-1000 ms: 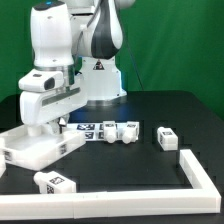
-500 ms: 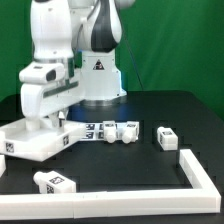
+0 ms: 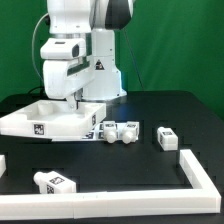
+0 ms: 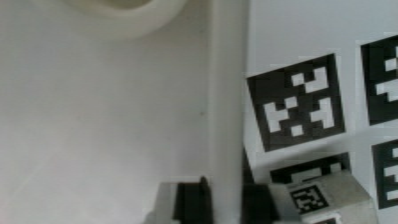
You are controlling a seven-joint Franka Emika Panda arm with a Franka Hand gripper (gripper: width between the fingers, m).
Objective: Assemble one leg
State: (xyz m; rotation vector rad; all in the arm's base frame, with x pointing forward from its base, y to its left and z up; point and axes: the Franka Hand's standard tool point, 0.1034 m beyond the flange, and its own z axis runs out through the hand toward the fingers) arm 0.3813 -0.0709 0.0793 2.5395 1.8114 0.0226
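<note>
My gripper [image 3: 73, 100] is shut on the rim of the large flat white square panel [image 3: 45, 118], which it holds tilted just above the table at the exterior view's left. In the wrist view the panel [image 4: 107, 110] fills most of the picture, and its raised rim runs down between my dark fingertips [image 4: 199, 205]. Two legs [image 3: 110, 129] [image 3: 129, 130] lie side by side right of the panel. A third leg [image 3: 167, 138] lies further right, and another leg [image 3: 55, 181] lies at the front left. One leg [image 4: 320, 192] shows in the wrist view beside the rim.
The marker board [image 4: 299, 100] lies on the black table beside the panel's edge. A white L-shaped wall [image 3: 198, 172] runs along the front and right of the table. The robot's base [image 3: 100, 85] stands behind the panel.
The arm has swung to the exterior view's right, carrying the panel with it. The panel now sits closer to the two middle legs. The legs have not moved.
</note>
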